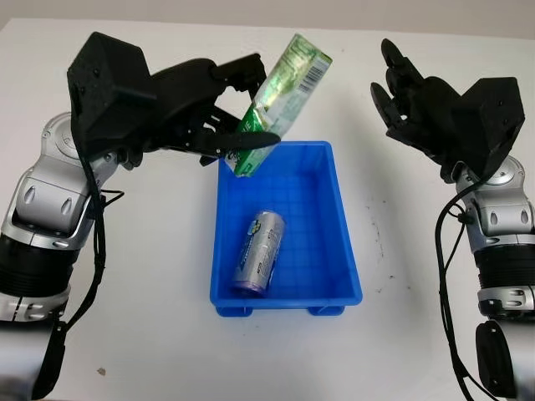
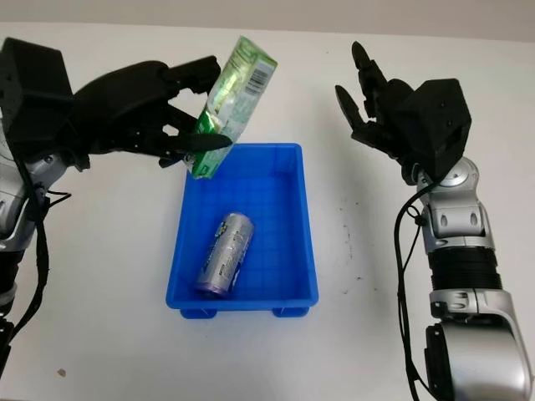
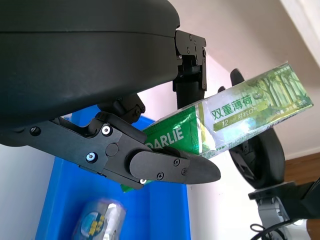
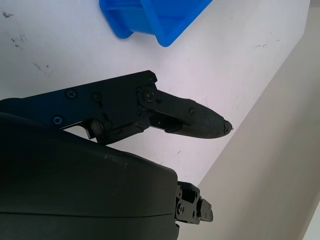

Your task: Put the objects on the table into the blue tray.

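A blue tray (image 1: 333,251) stands in the middle of the white table. A silver and purple can (image 1: 258,251) lies inside it. My left hand (image 1: 219,117) is shut on a green toothpaste box (image 1: 281,96), held tilted in the air above the tray's far left corner. The wrist view shows the same box (image 3: 235,117) pinched between the black fingers (image 3: 165,167), with the can (image 3: 97,225) below. My right hand (image 1: 401,92) is open, raised off the table to the right of the tray.
The white table (image 1: 167,292) spreads around the tray on all sides. Cables (image 1: 451,276) hang along both forearms. A corner of the tray (image 4: 155,20) appears in the right wrist view, with the table's far edge beyond.
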Motion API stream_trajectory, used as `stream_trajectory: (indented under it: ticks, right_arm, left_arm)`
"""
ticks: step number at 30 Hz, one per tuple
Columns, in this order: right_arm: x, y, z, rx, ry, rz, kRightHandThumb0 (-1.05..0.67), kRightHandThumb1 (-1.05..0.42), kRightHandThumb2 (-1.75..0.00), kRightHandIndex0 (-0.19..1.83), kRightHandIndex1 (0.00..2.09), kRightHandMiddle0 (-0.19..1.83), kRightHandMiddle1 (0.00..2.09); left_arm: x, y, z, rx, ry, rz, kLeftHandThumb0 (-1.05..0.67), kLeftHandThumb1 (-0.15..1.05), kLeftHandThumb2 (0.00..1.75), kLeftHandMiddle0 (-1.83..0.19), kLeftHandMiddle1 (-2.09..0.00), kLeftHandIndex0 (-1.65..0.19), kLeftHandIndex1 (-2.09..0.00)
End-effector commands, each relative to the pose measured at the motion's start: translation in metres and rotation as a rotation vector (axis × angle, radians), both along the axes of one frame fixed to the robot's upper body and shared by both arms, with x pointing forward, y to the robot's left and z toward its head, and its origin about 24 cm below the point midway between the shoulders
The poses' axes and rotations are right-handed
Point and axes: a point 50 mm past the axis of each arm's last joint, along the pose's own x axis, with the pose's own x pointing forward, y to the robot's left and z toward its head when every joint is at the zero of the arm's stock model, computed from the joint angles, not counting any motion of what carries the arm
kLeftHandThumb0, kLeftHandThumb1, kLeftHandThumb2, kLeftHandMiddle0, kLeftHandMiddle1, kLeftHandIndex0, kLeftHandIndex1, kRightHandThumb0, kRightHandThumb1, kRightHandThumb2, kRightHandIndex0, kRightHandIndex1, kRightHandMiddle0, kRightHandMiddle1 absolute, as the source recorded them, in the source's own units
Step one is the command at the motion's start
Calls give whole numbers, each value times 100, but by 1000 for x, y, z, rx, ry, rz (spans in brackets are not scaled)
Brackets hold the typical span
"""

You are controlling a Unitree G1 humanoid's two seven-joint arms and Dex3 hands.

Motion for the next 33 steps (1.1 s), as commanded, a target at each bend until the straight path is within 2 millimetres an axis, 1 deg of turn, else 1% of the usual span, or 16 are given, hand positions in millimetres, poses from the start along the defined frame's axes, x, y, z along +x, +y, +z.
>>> stream_trajectory:
  ticks: [1, 3, 4, 5, 6, 7, 9, 13, 15, 17, 19, 21, 25, 28, 30, 33]
  right_arm:
    - [-2, 0, 2, 0, -13, 1, -55, -105, -65, -19, 0, -19, 1]
    - [-2, 0, 1, -1, -11, 0, -55, -105, -65, -19, 0, -19, 1]
    - [-2, 0, 0, 4, -10, 4, -54, -105, -65, -19, 0, -19, 1]
    - [-2, 0, 0, 8, -9, 7, -54, -105, -65, -19, 0, -19, 0]
    - [-2, 0, -1, 9, -10, 14, -53, -105, -65, -19, 0, -19, 0]
    - [-2, 0, -1, 12, -10, 19, -53, -105, -65, -19, 0, -19, 0]
    - [-3, 0, -1, 10, -11, 25, -54, -105, -65, -19, 0, -19, 0]
    - [-4, 0, -1, 1, -13, 24, -52, -105, -67, -19, 0, -19, 0]
    - [-4, -1, -2, 13, -15, 29, -53, -105, -66, -19, 0, -19, 0]
    - [-3, -1, -2, 18, -14, 31, -54, -105, -66, -19, 0, -19, 0]
    - [-3, 0, -2, 14, -12, 29, -53, -105, -67, -19, 0, -19, 0]
    - [-3, 0, -2, 15, -14, 31, -52, -105, -67, -19, 0, -19, 0]
    - [-2, 0, -3, 16, -21, 30, -53, -105, -67, -19, 0, -19, 0]
    - [-2, 1, -2, 23, -26, 28, -54, -105, -67, -19, 0, -19, 0]
    - [-1, 2, -2, 31, -29, 28, -55, -105, -67, -19, 0, -19, 0]
    - [0, 3, -2, 45, -26, 29, -57, -105, -66, -19, 0, -19, 0]
  left_arm:
    - [-3, 0, -6, 65, 54, -17, -53, 105, 44, -34, -129, 2, -130]
    - [-5, 0, -8, 147, 96, -48, -56, 105, 37, -17, -53, 7, -62]
    - [-6, -1, -9, 183, 107, -63, -57, 105, 34, -14, -30, 4, -39]
    - [-6, -1, -11, 206, 114, -73, -57, 104, 23, 2, -14, 8, -21]
    - [-6, -2, -12, 226, 112, -87, -57, 104, 18, 7, -9, 10, -14]
    - [-6, -3, -12, 243, 108, -100, -56, 101, 13, 13, -5, 14, -9]
    - [-6, -3, -12, 257, 93, -120, -57, 97, 8, 18, -1, 18, -2]
    - [-4, -2, -5, 219, 74, -130, -58, 98, 7, 19, 0, 19, 0]
    - [-4, -1, -3, 142, 61, -113, -58, 99, 7, 19, -1, 19, 0]
    - [-3, -1, -1, 20, 33, -76, -51, 99, 6, 19, -2, 15, -3]
    - [-2, 0, 1, -111, -22, -23, -43, 103, 13, 14, -5, 7, -7]
    - [-1, 1, 4, -253, -99, 40, -47, 104, 29, 1, -10, -4, -12]
    - [2, 6, 13, -485, -338, 155, -52, 105, 43, -23, -16, -22, -24]
    - [11, 17, 12, -592, -437, 211, -60, 105, 44, -14, -9, -10, -20]
    - [18, 25, 10, -644, -475, 260, -66, 105, 45, -1, -3, 2, -13]
    - [32, 39, -2, -664, -436, 350, -71, 105, 52, 16, -1, 16, -4]
